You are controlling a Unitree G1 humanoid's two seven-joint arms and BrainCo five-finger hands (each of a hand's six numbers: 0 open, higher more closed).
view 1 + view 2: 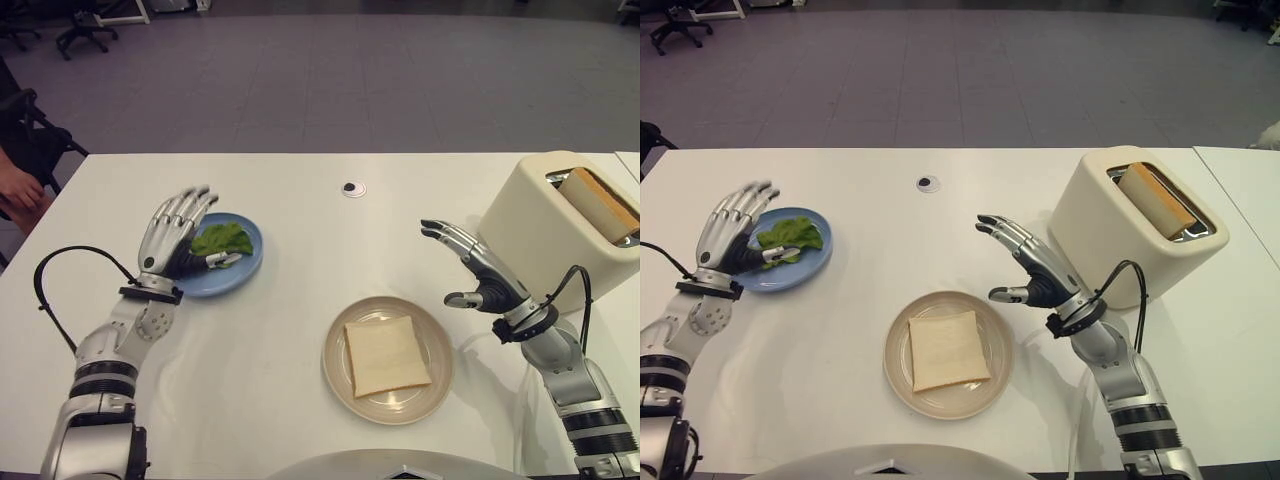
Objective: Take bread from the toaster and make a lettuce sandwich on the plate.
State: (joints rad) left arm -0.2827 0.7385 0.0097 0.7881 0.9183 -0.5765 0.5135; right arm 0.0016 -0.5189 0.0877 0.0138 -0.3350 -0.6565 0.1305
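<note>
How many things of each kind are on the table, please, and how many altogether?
Plates: 2, a beige plate and a blue plate
Toaster: 1
Bread slices: 2, one on the beige plate, one in the toaster
Lettuce: 1, on the blue plate
Small round disc: 1
Total: 7

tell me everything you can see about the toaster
The toaster is a cream, rounded box, seemingly matte plastic, standing upright on the white table at the robot's right. Its top has a dark, metal-edged opening with one bread slice sticking up, leaning. The right robot hand, open, is close to its left face; whether they touch cannot be told.
</note>
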